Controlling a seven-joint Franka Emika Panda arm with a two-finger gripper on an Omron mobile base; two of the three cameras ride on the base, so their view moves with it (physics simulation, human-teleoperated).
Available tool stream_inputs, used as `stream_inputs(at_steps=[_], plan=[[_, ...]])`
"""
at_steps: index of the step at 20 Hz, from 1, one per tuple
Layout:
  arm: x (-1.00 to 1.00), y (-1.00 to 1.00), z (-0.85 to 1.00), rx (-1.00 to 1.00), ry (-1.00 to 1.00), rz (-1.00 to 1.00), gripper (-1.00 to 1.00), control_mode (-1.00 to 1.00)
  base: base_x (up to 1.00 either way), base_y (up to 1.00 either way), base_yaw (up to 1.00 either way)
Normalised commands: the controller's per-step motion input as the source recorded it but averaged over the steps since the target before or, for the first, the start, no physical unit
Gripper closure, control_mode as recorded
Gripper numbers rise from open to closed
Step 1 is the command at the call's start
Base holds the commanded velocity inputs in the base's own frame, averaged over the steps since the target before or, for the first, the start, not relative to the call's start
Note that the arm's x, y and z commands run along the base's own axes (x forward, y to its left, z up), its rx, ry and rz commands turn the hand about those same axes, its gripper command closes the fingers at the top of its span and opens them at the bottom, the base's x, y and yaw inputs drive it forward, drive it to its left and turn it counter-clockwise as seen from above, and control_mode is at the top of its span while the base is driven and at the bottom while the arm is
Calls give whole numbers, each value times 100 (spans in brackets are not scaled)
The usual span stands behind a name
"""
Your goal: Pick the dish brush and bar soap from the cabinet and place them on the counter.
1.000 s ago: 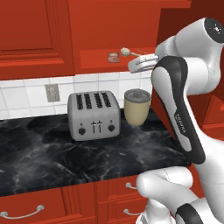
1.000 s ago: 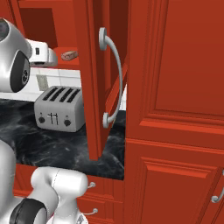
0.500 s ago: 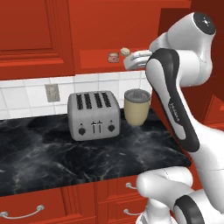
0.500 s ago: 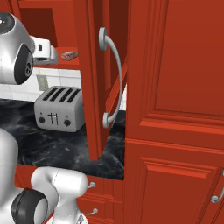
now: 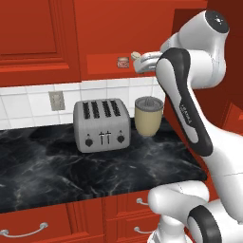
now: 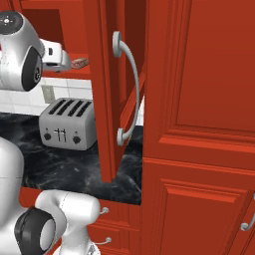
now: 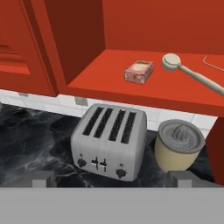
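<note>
Pink bar soap (image 7: pixel 139 71) and dish brush (image 7: pixel 191 73) lie apart on the cabinet (image 7: pixel 144 83) shelf; our empty pincer (image 7: pixel 111 179), wide open, should straddle one squarely.

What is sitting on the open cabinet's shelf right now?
On the cabinet shelf lie the bar soap and, beside it, the dish brush. A thin pale line shows at the shelf's edge of frame; the rest there is cut off.
</note>
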Motion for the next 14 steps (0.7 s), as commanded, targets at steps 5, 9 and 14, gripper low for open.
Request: stream_inputs(at_steps=[5,9,14], plan=[[18,-1,-8,-3,0,0,-100,-100,0,0,0],[6,-3,-11,-3,-3,0,-100,-100,0,0,0],[1,0,-10,0,-8,0,-100,-100,0,0,0]])
